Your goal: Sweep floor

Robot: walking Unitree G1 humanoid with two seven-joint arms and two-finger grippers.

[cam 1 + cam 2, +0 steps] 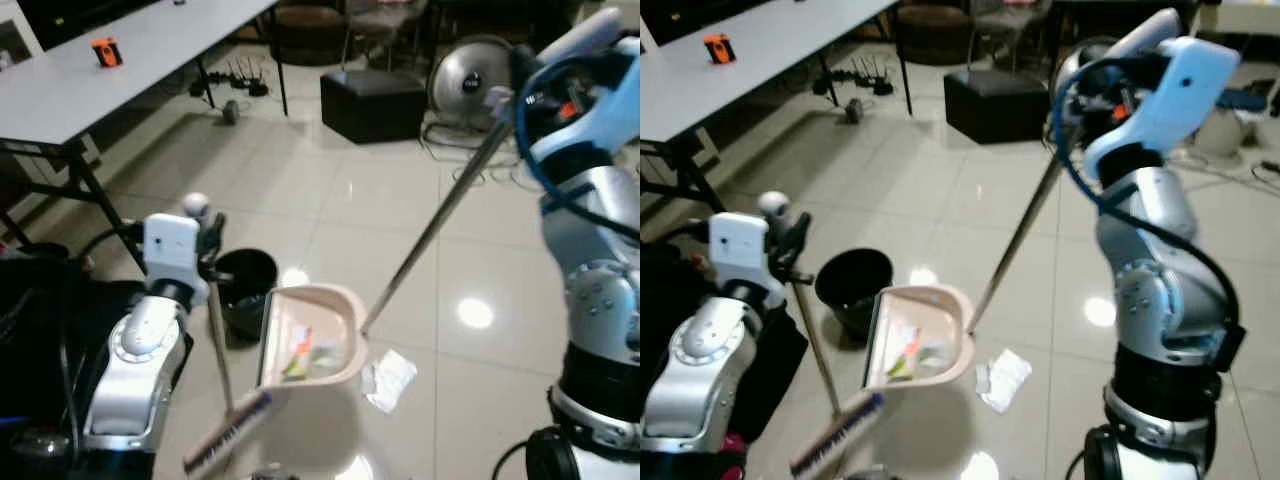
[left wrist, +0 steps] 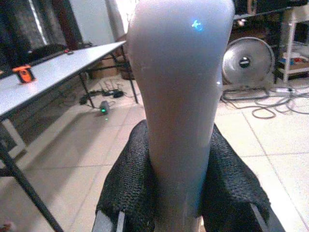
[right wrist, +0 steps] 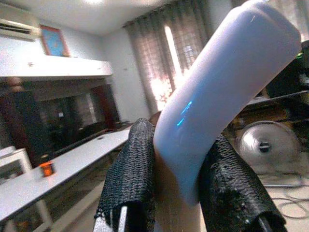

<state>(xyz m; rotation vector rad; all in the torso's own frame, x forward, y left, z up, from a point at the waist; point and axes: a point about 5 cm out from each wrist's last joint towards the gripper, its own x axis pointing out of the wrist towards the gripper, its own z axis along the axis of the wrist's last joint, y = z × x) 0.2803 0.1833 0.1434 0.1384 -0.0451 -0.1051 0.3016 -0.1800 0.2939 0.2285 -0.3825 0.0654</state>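
Observation:
My left gripper (image 1: 207,256) is shut on the thin broom handle (image 1: 217,340). The broom head (image 1: 226,436) rests on the tiles at the near edge. In the left wrist view, black fingers (image 2: 126,186) clamp the handle's pale grip (image 2: 178,106). Raised at the upper right, my right gripper (image 1: 506,98) is shut on the dustpan's long metal handle (image 1: 430,230). The beige dustpan (image 1: 312,350) is tipped up beside a black bin (image 1: 246,290), with green and orange scraps inside. A crumpled white paper (image 1: 390,378) lies on the floor just right of the pan.
A white folding table (image 1: 120,60) with an orange object (image 1: 106,51) stands at the back left. A black box (image 1: 373,103), a floor fan (image 1: 470,75) and cables (image 1: 240,80) line the far side. Open tiles lie in the middle.

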